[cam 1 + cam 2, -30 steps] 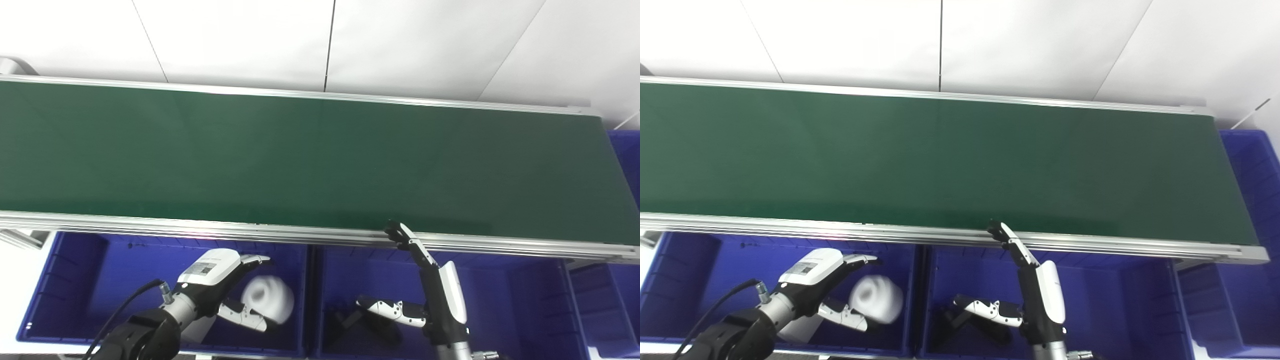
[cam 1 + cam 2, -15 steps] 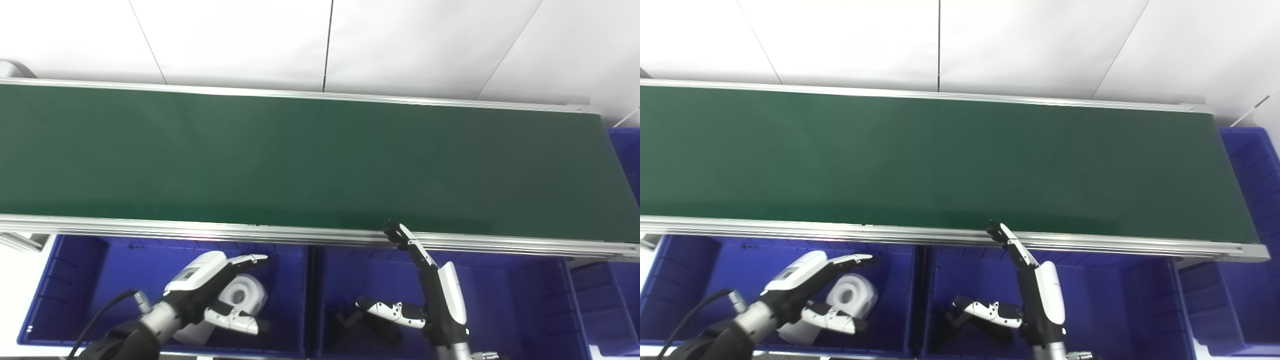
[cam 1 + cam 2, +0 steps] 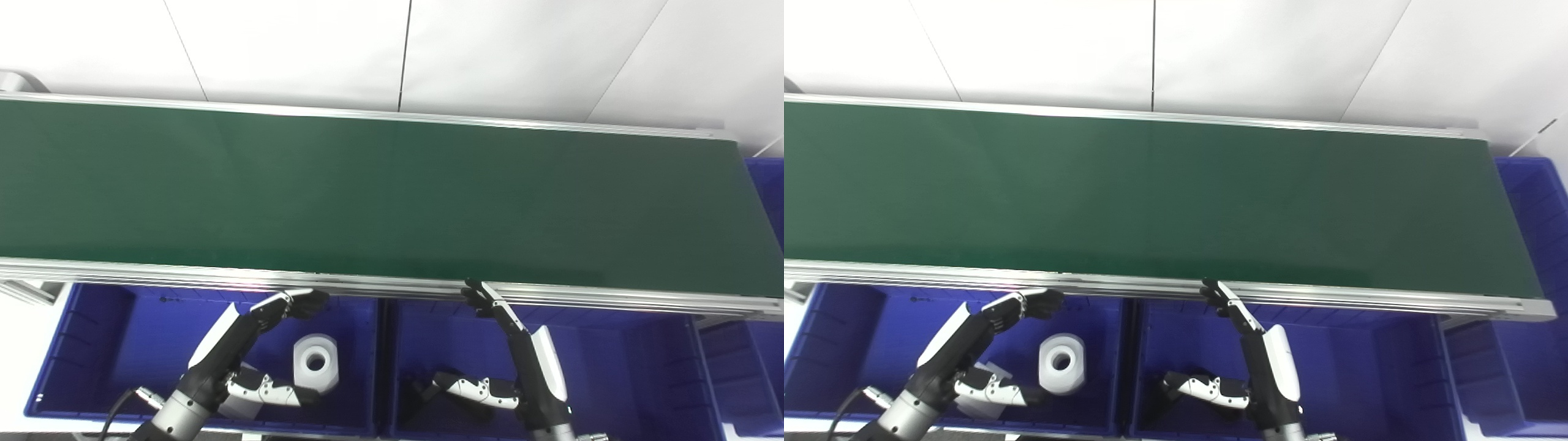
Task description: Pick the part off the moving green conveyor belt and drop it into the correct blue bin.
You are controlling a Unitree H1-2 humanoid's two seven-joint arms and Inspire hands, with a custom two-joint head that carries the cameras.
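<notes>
Smooth green belt (image 3: pixel 392 190); white ring-shaped part (image 3: pixel 315 362) in blue bin (image 3: pixel 92 361); left hand (image 3: pixel 245 355), right hand (image 3: pixel 514 367) spread, holding nothing.

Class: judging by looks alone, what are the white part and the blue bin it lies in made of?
White part: probably matte plastic or nylon; uniformly white, dull, with a round bore. Blue bin: probably moulded plastic; even blue colour, slight sheen, ribbed walls. Neither material is certain by sight.

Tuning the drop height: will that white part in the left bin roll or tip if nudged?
The white part looks like a stubby, blocky ring with a centre hole, so probably stiff. It sits hole-up on the left bin floor, likely stable there. Tipped on its side, its rounded edges might let it roll.
</notes>
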